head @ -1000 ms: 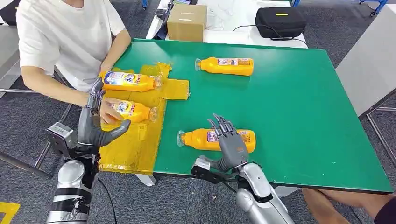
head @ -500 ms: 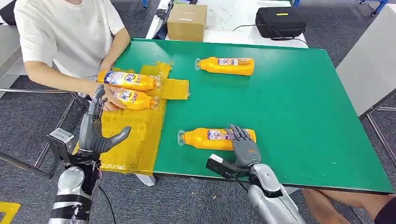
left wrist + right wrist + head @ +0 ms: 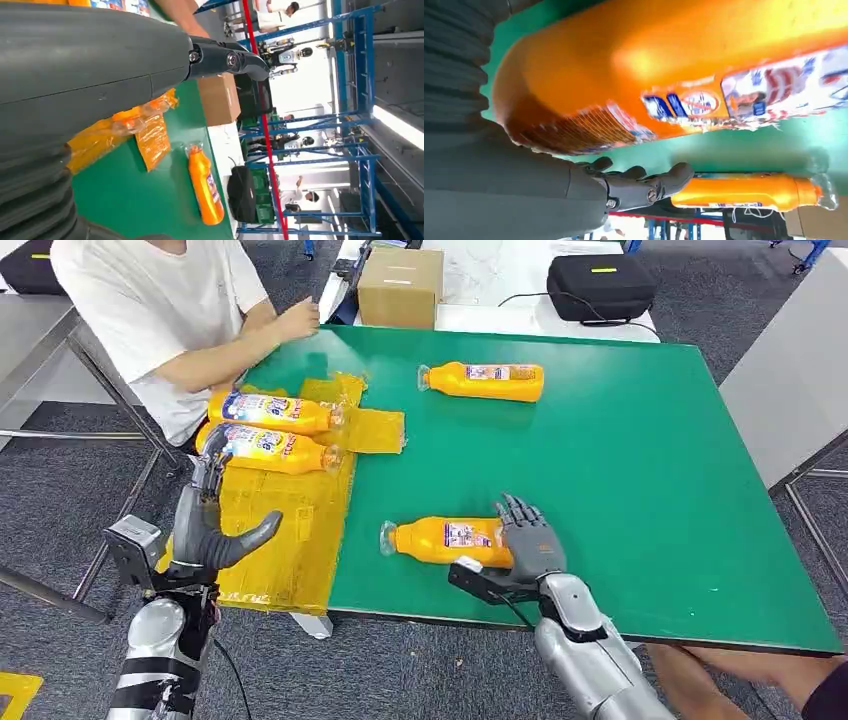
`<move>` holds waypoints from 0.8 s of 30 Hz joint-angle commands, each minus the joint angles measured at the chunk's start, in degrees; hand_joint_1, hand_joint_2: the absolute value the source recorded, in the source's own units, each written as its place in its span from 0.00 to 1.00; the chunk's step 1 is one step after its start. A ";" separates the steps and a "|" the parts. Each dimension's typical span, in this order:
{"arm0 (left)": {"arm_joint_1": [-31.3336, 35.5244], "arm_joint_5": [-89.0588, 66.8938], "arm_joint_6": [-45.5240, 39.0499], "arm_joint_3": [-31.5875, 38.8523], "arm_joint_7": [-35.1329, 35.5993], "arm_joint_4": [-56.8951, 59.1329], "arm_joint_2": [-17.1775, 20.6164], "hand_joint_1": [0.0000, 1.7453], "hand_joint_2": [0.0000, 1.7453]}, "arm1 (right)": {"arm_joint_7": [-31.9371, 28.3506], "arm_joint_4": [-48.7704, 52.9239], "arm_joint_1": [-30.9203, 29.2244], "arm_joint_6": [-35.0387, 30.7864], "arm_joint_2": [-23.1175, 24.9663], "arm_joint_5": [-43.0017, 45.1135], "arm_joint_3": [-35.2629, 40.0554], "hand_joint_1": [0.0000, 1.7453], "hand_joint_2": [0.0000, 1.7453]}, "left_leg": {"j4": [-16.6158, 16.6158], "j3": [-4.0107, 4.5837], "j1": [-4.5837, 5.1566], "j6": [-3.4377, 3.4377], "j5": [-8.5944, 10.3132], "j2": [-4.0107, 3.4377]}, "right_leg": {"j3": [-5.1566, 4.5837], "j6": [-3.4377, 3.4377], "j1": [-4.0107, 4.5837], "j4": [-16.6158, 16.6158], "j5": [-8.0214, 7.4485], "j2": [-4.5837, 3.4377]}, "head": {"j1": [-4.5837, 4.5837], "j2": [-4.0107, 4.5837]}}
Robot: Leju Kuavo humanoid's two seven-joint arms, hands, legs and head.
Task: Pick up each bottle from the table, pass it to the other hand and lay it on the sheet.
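An orange bottle (image 3: 440, 538) lies on its side near the front edge of the green table (image 3: 640, 470). My right hand (image 3: 530, 545) is at its base end with fingers spread, and no grip on it shows. In the right wrist view this bottle (image 3: 674, 75) lies close against the palm, fingers (image 3: 639, 182) stretched past it. A second bottle (image 3: 485, 380) lies at the table's far side. Two more bottles (image 3: 270, 412) (image 3: 270, 448) lie side by side on the yellow sheet (image 3: 290, 540). My left hand (image 3: 210, 520) hovers open over the sheet's near part, holding nothing.
A person in a white shirt (image 3: 150, 310) sits at the table's left, one hand (image 3: 300, 318) raised near the far corner. A cardboard box (image 3: 400, 285) and a black case (image 3: 600, 285) stand on the white table behind. A grey table edge (image 3: 790, 380) is at right.
The person slid the nearer sheet bottle up beside the other one, then pulled both arms back. My right hand moved right along the near bottle to its base end.
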State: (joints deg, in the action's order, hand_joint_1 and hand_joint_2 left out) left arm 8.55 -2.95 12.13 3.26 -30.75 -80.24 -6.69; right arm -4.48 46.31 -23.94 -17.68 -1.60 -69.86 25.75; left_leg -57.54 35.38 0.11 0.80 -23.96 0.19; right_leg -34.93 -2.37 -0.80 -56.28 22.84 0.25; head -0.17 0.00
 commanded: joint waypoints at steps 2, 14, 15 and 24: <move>1.78 0.37 0.26 -0.69 -0.03 3.53 0.26 0.00 1.00 | 0.63 -7.63 -4.60 0.89 1.40 -0.30 1.15 0.00 1.00 | 0.03 -0.10 -0.01 -0.04 -0.01 0.02 | 0.11 0.05 0.01 0.03 0.03 0.02 | 0.00 0.00; 1.74 3.83 1.82 1.27 1.27 4.00 0.32 0.00 1.00 | 2.91 -19.23 -10.41 12.82 1.41 0.97 4.09 0.89 1.00 | 0.06 -0.38 -0.08 -0.08 -0.07 -0.02 | 0.38 0.12 0.09 0.09 0.05 -0.03 | 0.00 0.00; 1.75 3.84 1.83 1.29 1.27 4.03 0.31 0.00 1.00 | 2.95 -19.39 -10.50 13.01 1.42 1.00 4.13 0.89 1.00 | 0.05 -0.35 -0.06 -0.07 -0.04 0.01 | 0.34 0.10 0.06 0.07 0.04 0.01 | 0.00 0.00; 1.97 3.88 1.84 1.40 1.25 4.49 0.41 0.00 1.00 | 3.02 -20.60 -11.06 14.33 1.63 1.10 4.64 1.00 1.00 | 0.08 -0.55 -0.07 -0.01 0.02 0.10 | 0.60 0.08 0.07 0.13 0.03 0.09 | -0.02 0.00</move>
State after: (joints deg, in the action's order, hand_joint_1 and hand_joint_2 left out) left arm 8.55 0.79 13.90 3.45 -29.70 -80.02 -6.69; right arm -1.95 33.29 -34.05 -5.38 0.00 -68.85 27.91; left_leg -57.53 34.99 0.12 0.86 -23.91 0.20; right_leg -34.54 -2.39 -0.81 -56.25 22.81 0.25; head -0.20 0.00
